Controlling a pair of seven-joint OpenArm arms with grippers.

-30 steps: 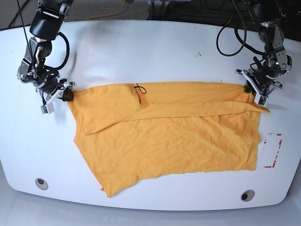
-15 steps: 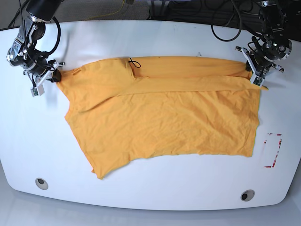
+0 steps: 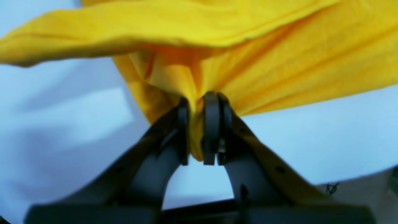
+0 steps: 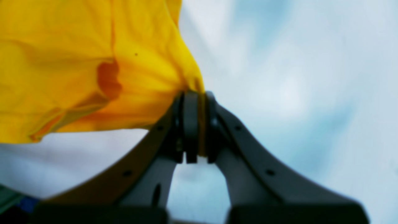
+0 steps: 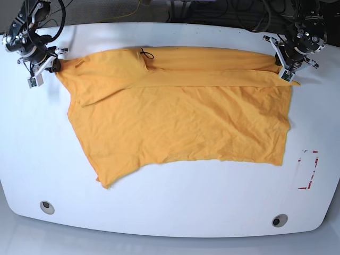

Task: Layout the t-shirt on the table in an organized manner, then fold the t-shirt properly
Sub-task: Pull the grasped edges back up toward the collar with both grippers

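Note:
The orange-yellow t-shirt [image 5: 175, 117] lies spread across the far half of the white table [image 5: 170, 212], its far edge folded over in a long band. My left gripper [image 5: 283, 68] is at the shirt's far right corner, shut on a bunch of the shirt's fabric [image 3: 192, 102] in the left wrist view. My right gripper [image 5: 53, 65] is at the shirt's far left corner, shut on the shirt's edge [image 4: 189, 84] in the right wrist view. Both corners are held well above the tabletop. A thin black cord shows as a small loop near the far edge.
A red tape rectangle [image 5: 308, 170] is at the right of the table. Two grey grommets [image 5: 47, 206] [image 5: 279, 220] sit near the front edge. Cables hang behind the table's far edge.
Both grippers have pulled the shirt's far corners toward the table's far edge. The whole shirt has slid away from the front and lies flatter.

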